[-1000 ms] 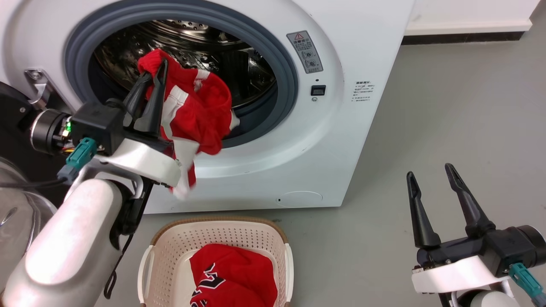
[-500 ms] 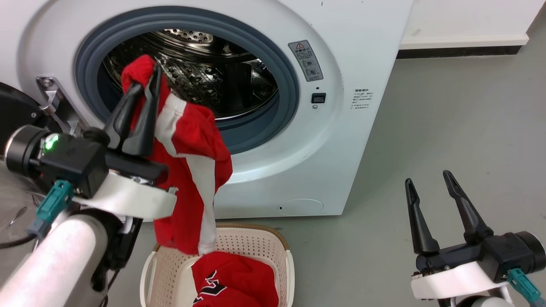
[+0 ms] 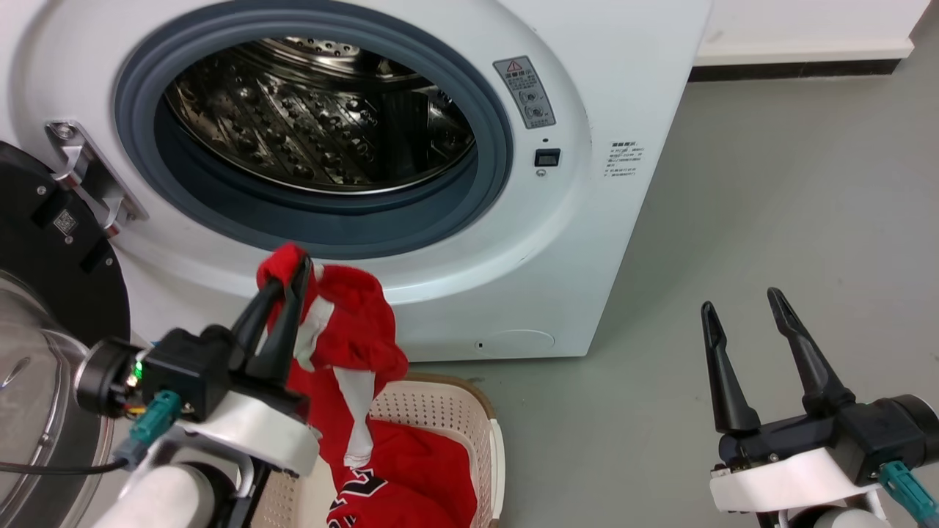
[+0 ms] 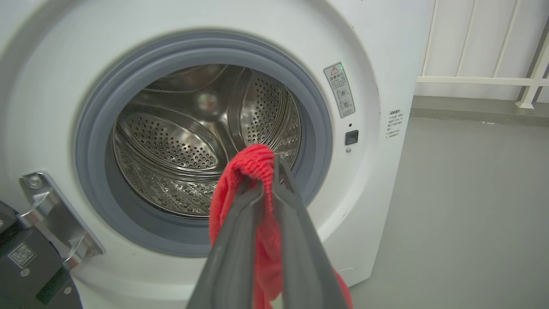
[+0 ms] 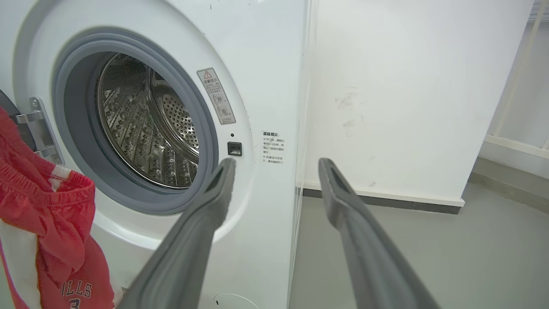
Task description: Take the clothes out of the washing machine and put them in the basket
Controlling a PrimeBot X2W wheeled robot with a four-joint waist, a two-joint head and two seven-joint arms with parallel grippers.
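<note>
My left gripper [image 3: 290, 270] is shut on a red garment with white stripes [image 3: 345, 345], which hangs from it over the cream basket [image 3: 455, 403] on the floor. In the left wrist view that garment [image 4: 248, 171] bunches over my shut left gripper [image 4: 268, 171]. A second red garment with black-and-white lettering [image 3: 411, 477] lies in the basket. The washing machine [image 3: 587, 242] stands behind, and its steel drum [image 3: 308, 125] shows bare metal. My right gripper [image 3: 744, 301] stands open at the lower right over the floor, holding nothing. In the right wrist view, the right gripper [image 5: 276, 165] faces the machine's front corner, with the held garment [image 5: 47, 214] at the left.
The machine's black-rimmed glass door [image 3: 44, 293] hangs open at the left, close to my left arm. Grey floor [image 3: 770, 205] stretches to the right of the machine. A white wall with a dark skirting [image 3: 799, 70] runs behind.
My left gripper has drawn the striped garment out of the drum and lowered it until it hangs over the basket. The right gripper has stayed put.
</note>
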